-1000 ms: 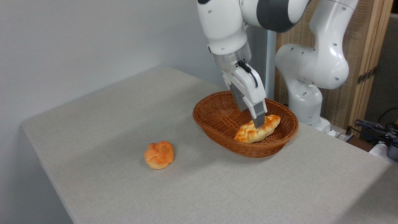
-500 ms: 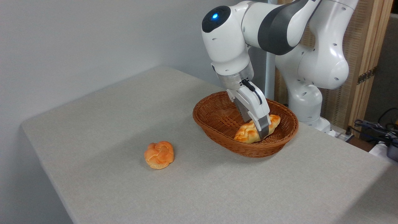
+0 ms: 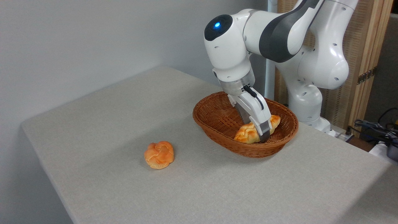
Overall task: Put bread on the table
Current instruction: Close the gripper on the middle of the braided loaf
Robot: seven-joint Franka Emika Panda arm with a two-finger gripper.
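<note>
Since 1 second ago the claw [image 3: 262, 134] has descended, straddling the bread [image 3: 252, 131] mid-length inside the basket [image 3: 217, 116]. Loaf axis runs lower-left to upper-right. Claw closure: cannot tell.

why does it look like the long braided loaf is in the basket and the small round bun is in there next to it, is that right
Not quite. The loaf is in the basket, with the gripper down on it, but the camera view shows the bun outside, on the table.
</note>
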